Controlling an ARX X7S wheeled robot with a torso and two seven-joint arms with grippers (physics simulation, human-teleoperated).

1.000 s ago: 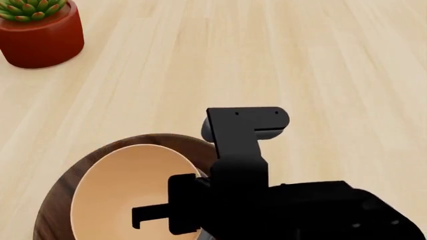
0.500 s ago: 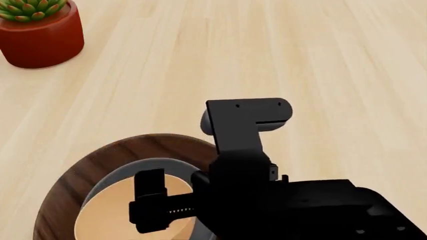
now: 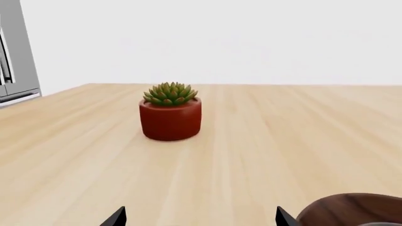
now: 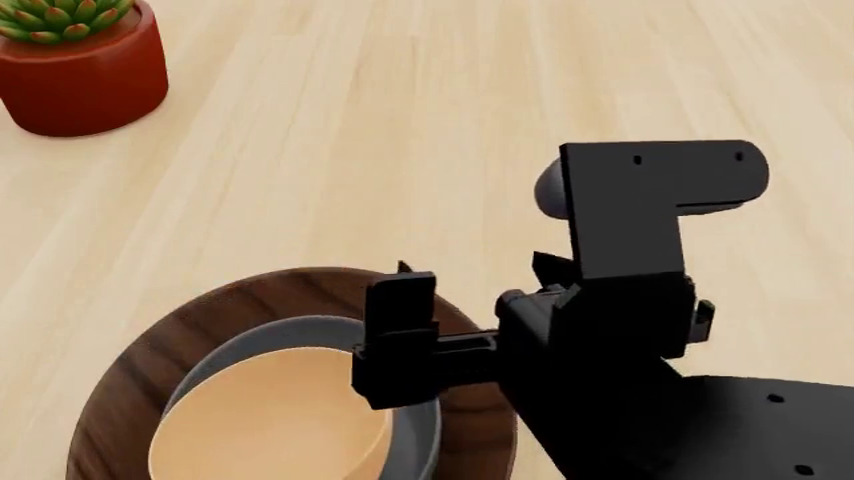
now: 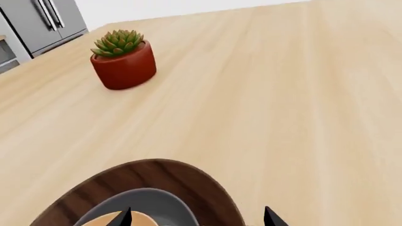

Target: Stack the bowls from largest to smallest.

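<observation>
your right gripper [image 4: 400,345], fingers apart and empty, sits over the orange-tan bowl's [image 4: 267,425] far rim; lift straight off.

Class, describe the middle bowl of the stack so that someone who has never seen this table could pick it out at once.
Start at the light wooden table and find the big dark wooden bowl at its near edge. Nested inside it sits the grey bowl, showing only as a matte ring. It is the one between the brown outer bowl and the orange-tan bowl in its hollow.
</observation>
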